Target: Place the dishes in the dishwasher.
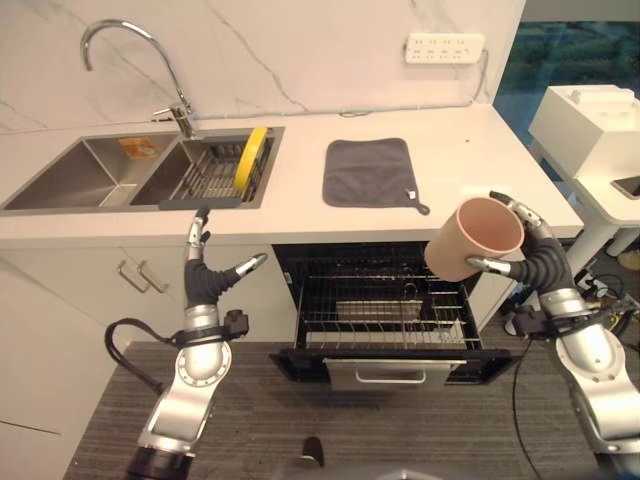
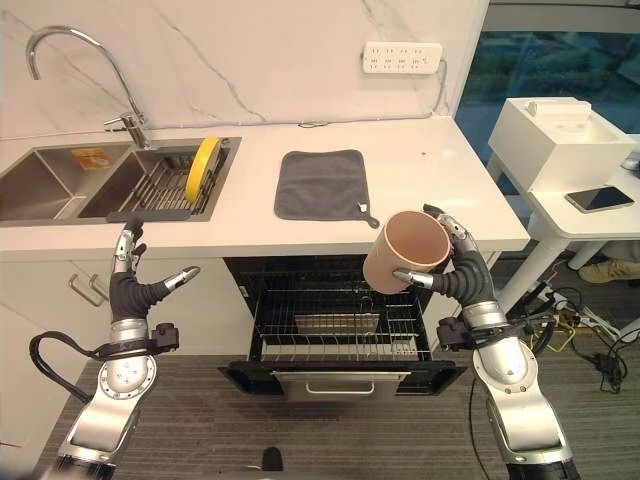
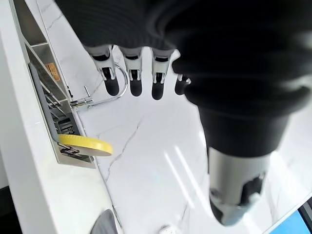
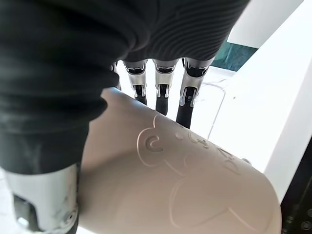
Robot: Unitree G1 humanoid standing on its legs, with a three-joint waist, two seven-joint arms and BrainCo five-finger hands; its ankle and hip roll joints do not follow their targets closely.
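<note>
Sink cut off; faucet top in view.

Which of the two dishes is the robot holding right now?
The beige plastic cup, gripped in the right robot hand above the open dishwasher. The round yellow plate stands on edge in the sink rack.

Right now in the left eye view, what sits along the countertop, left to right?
Sink basin → faucet → dish rack → yellow plate standing in that rack → grey cloth → pink cup held in the right hand.
</note>
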